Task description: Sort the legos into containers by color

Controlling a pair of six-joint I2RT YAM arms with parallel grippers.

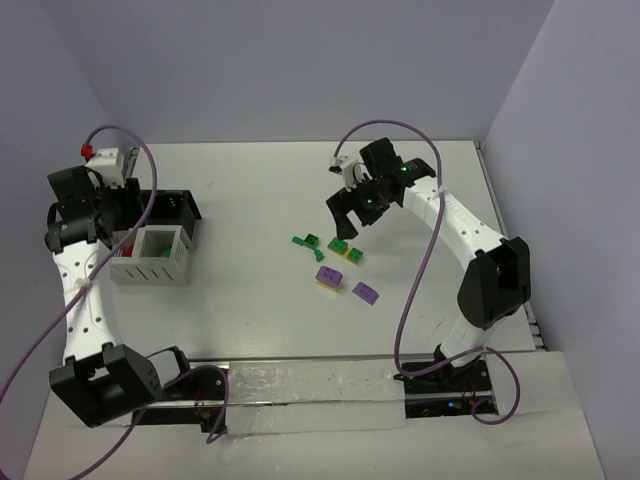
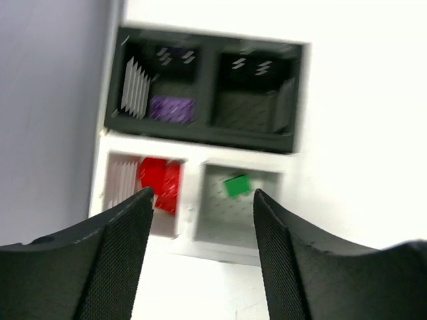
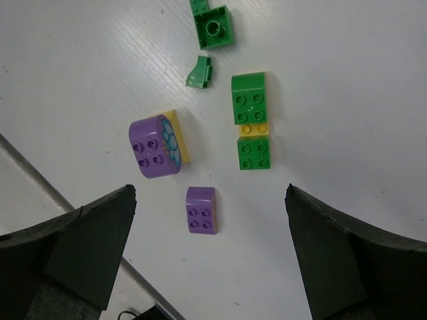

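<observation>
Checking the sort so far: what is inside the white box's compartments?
Left wrist view: red legos in one compartment of the white box, one green lego in the other. A finger of the left gripper hides the red compartment's near corner.

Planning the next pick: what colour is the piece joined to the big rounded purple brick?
Yellow piece, clearest in the right wrist view.

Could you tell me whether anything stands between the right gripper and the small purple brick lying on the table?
Nothing visible does. The right gripper is open over the small purple brick, which lies alone on bare table between the fingers. The purple-and-yellow block and the green bricks lie apart from it, farther off.
</observation>
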